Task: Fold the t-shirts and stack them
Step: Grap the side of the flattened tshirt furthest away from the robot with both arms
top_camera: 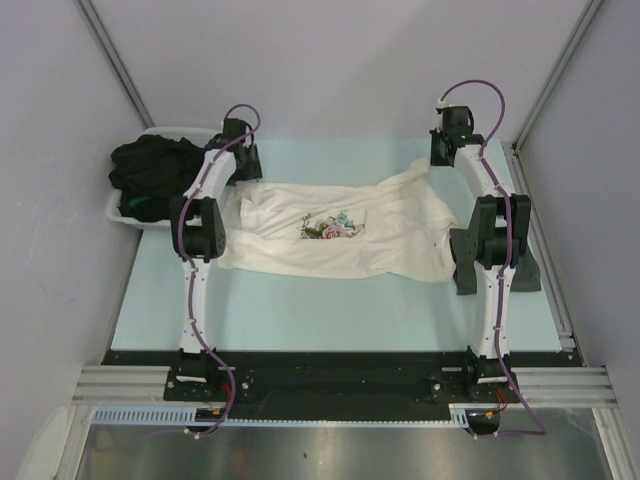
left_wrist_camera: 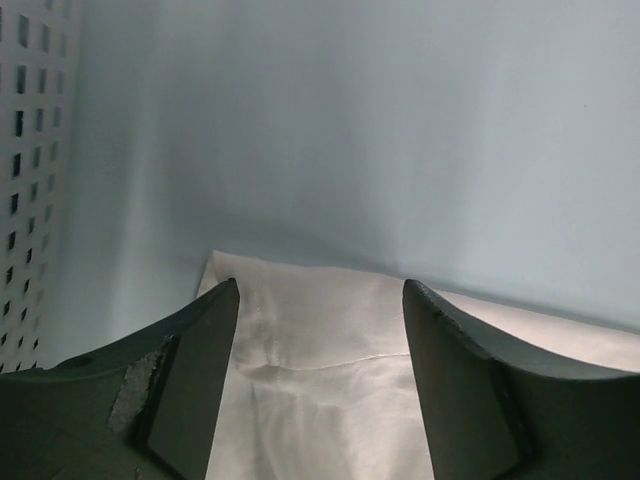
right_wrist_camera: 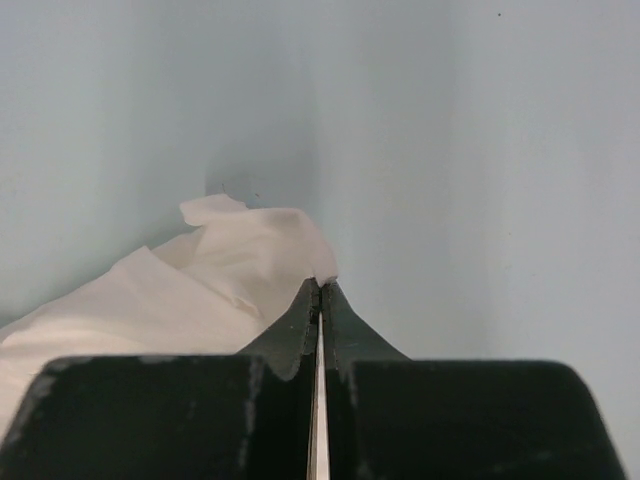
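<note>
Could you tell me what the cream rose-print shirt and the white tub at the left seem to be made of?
The cream-white rose-print t-shirt looks like soft matte cloth: it wrinkles and drapes. The white perforated tub looks like rigid plastic, probably, given straight walls and regular holes.

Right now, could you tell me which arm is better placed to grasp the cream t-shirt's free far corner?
Left. The left gripper hangs open over that corner of the cream t-shirt, while the right gripper is shut on its opposite far corner.
</note>
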You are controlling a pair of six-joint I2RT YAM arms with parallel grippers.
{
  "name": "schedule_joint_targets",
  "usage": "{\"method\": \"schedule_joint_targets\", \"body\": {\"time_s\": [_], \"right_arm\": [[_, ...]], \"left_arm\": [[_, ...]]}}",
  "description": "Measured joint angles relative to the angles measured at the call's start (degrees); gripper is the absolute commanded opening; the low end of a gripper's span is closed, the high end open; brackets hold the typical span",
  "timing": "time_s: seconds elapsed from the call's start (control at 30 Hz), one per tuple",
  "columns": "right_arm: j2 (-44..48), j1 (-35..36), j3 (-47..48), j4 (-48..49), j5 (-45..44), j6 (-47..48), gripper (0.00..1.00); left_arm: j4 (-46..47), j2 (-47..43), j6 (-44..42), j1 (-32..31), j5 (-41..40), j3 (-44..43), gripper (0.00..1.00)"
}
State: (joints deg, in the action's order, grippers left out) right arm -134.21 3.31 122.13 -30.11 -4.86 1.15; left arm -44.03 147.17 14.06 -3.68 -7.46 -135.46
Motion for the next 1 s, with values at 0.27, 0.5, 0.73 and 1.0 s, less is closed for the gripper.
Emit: {"method": "schedule_joint_targets", "body": {"time_s": [0.27,0.5,0.73,1.0], "right_arm": [[0.3,0.2,-0.3,0.0,0.0,0.2,0.00],[0.3,1.2,-0.2,-0.4,-0.3,0.4,0.00],[0.3,2.1,-0.1,-1.2,-0.6,1.2,0.00],[0.3,2.1,-0.1,-1.4,-1.1,1.9,0.00]], "left_arm": [[-2.0,0.8,-0.7,0.0,-3.2,-0.1,0.73],[-1.9,0.8,-2.3,-0.1,-6.4,0.0,0.74],[-1.9,0.8,-2.7,0.0,-6.4,0.0,0.71],[-1.7,0.9,-4.2,0.2,-5.6,0.0,0.70]]}}
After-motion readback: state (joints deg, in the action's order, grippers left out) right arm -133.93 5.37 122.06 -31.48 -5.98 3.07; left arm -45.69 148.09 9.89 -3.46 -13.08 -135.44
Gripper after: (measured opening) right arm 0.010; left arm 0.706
